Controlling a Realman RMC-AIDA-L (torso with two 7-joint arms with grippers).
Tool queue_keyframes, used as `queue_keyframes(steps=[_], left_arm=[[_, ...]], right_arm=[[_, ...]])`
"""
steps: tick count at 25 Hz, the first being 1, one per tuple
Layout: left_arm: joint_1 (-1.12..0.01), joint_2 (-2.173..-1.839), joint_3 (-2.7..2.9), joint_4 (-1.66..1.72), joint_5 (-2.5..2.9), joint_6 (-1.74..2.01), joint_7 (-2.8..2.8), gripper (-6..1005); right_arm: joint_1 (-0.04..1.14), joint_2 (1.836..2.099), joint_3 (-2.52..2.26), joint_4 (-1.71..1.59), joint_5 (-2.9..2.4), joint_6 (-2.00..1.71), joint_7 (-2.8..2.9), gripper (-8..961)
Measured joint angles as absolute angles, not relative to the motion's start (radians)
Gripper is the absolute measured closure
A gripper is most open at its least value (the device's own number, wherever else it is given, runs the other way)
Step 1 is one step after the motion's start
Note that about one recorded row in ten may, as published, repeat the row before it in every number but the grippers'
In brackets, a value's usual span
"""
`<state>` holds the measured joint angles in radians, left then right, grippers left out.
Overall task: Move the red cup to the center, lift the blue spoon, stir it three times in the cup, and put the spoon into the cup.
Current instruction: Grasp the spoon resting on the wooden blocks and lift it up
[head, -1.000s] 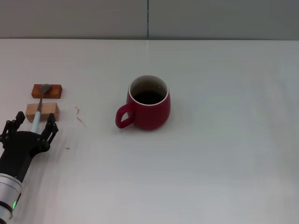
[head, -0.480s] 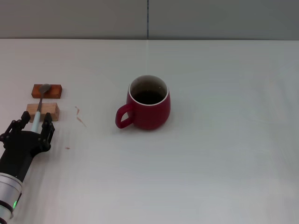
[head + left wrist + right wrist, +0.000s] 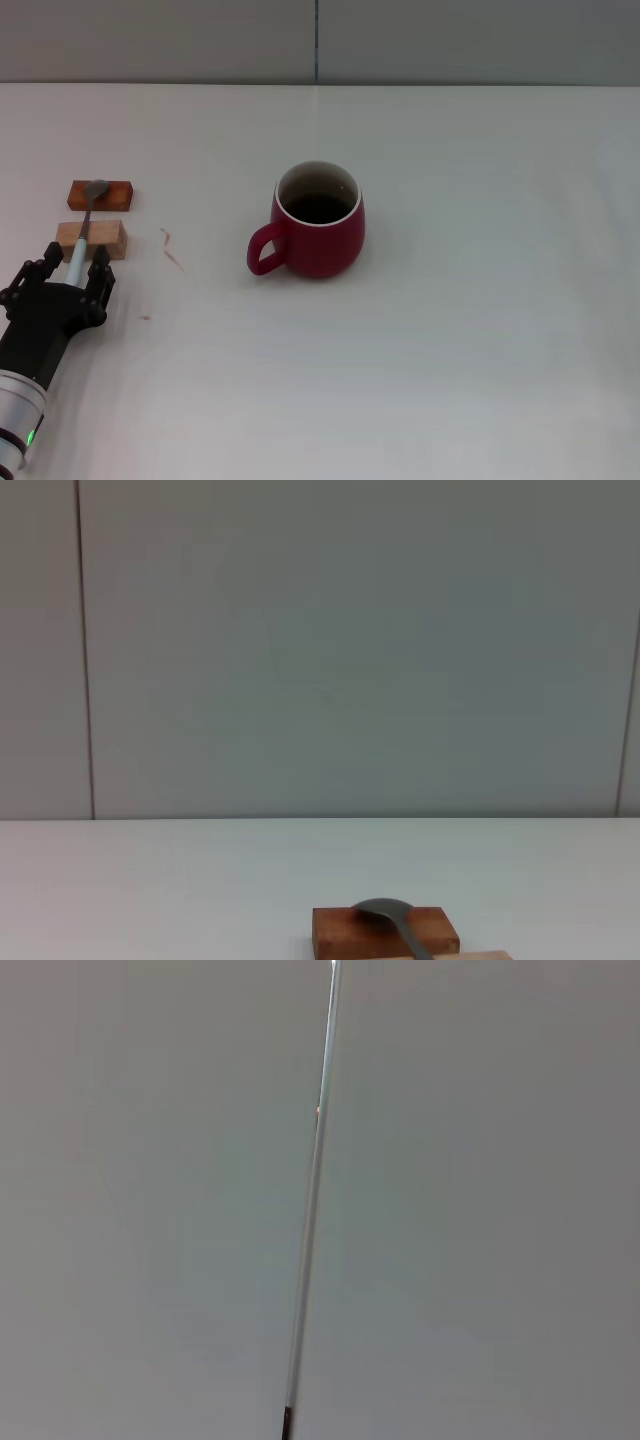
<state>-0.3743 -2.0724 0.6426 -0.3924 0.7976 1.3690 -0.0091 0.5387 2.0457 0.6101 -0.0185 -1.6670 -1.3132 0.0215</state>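
Note:
The red cup point(image 3: 318, 235) stands upright near the middle of the table in the head view, its handle toward my left. The blue spoon point(image 3: 82, 232) lies across two wooden blocks at the far left, grey bowl on the far block, pale handle pointing at me. My left gripper point(image 3: 68, 268) is low over the table at the near end of the handle, fingers point(image 3: 100, 272) either side of it and still apart from it. The spoon's bowl point(image 3: 385, 912) shows in the left wrist view. My right gripper is out of view.
A dark wooden block point(image 3: 101, 195) and a light wooden block point(image 3: 92, 240) carry the spoon; the dark block also shows in the left wrist view point(image 3: 345, 935). Small brown marks point(image 3: 172, 248) lie on the white table point(image 3: 480, 330). A grey wall stands behind.
My left gripper's fingers have drawn closer together around the spoon handle's near end. The cup and spoon have not moved.

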Motion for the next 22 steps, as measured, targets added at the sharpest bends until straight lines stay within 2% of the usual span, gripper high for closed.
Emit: queue_keyframes(steps=[8,22], left_arm=[[-0.377,-2.074,0.642,-0.391,0.798,1.361,-0.009,469],[-0.375,-2.074,0.632,-0.39,0.799,1.355,-0.009,604]], right_arm=[[0.532,2.049,0.609,-0.018,-1.667,-1.326,0.021,252],[0.529,2.051,0.609,-0.018,-1.669,-1.327,0.021,253]])
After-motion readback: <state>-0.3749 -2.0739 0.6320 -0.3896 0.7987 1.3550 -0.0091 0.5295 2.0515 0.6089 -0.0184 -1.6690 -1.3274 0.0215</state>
